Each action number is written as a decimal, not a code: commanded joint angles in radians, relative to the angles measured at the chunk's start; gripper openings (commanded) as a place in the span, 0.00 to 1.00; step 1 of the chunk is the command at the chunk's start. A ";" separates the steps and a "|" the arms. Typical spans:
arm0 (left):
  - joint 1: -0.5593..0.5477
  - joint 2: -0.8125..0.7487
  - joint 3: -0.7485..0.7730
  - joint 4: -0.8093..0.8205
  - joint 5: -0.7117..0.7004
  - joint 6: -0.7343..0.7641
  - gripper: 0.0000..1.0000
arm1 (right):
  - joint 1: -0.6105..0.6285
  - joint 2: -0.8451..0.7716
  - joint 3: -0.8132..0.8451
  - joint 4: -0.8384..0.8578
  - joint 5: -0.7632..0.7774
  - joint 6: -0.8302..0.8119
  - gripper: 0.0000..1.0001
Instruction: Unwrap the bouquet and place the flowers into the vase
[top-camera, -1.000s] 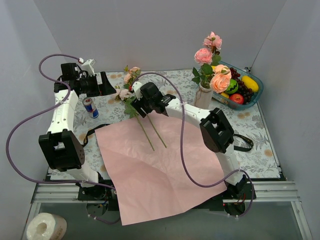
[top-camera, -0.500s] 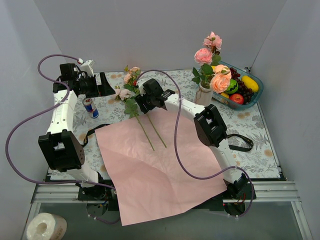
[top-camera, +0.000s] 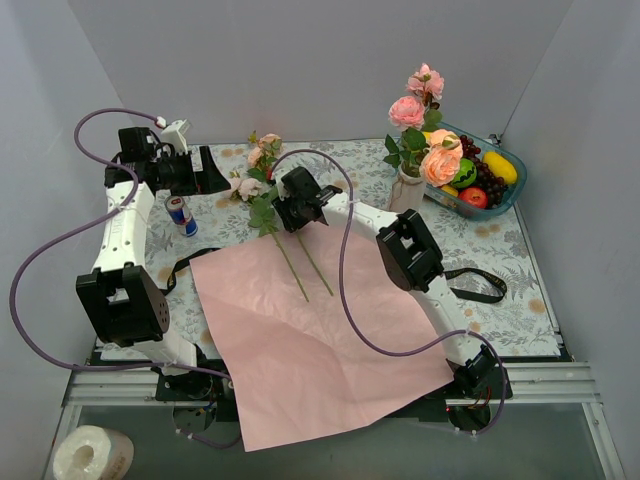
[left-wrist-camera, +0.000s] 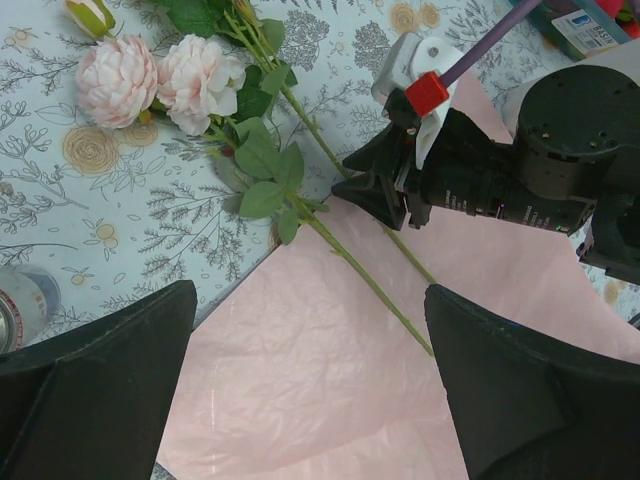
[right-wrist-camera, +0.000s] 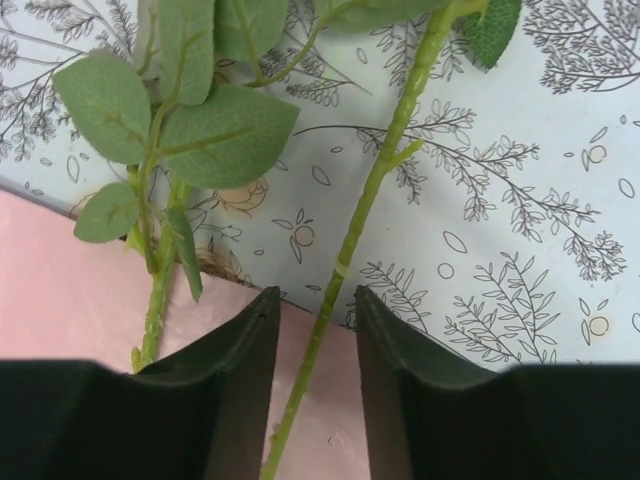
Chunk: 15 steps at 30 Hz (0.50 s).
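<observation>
Two loose flowers (top-camera: 258, 185) lie across the bench (top-camera: 525, 300) and the pink paper (top-camera: 320, 340); right claw (right-wrist-camera: 318, 300) straddles one stem (right-wrist-camera: 352, 235), jaws parted, not gripping it; left claw (left-wrist-camera: 310, 295) hangs spread wide, empty; vase (top-camera: 407, 192) holds other roses (top-camera: 425, 130) beside the fruit bowl (top-camera: 512, 195).

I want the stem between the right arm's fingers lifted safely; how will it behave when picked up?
The stem looks long and thin, so it will probably droop toward its flower end. It is likely light. It sits narrow inside the right end effector, so it may swivel or slip.
</observation>
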 joint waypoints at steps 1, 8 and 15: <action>0.005 -0.075 -0.012 -0.018 0.019 0.023 0.98 | 0.003 0.026 0.054 -0.007 0.024 0.034 0.35; 0.013 -0.092 -0.032 -0.014 0.019 0.029 0.98 | 0.001 -0.024 0.023 -0.001 0.076 0.057 0.01; 0.013 -0.090 -0.021 -0.012 0.037 0.027 0.98 | 0.001 -0.207 0.072 0.019 0.176 0.019 0.01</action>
